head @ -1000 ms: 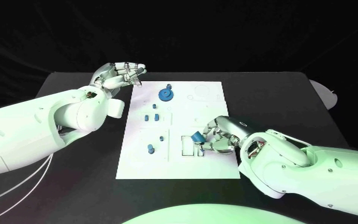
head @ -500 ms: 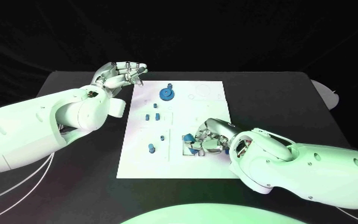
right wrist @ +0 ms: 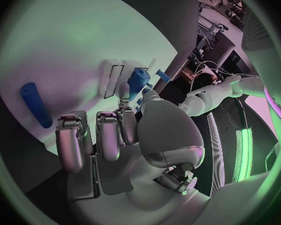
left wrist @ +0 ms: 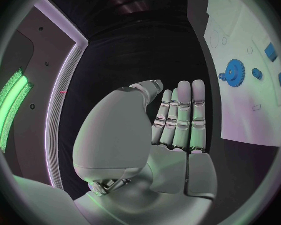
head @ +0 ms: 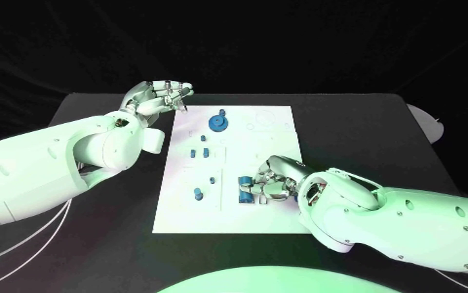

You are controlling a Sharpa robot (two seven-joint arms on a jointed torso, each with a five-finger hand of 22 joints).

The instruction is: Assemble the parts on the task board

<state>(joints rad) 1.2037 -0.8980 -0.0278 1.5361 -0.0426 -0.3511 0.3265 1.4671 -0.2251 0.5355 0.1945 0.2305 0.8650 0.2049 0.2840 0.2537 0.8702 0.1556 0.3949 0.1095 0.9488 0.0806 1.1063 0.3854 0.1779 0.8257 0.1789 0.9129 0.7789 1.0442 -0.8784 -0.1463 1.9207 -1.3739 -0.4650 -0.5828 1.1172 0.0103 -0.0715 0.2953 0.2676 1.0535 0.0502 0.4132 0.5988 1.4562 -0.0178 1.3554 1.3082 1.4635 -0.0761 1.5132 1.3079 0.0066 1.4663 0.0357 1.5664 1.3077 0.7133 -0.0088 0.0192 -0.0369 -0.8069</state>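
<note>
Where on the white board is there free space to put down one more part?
The task board is bare along its near edge, below the recess. Its far right corner, right of the blue gear, carries only faint outlines. It is crowded around the recess, where the right hand works beside a blue part.

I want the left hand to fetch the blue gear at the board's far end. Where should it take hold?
Judging by its pose, the blue gear lies flat with a small hub raised at its middle. Pinching the toothed rim from above looks best; the left hand hovers open beside the task board.
</note>
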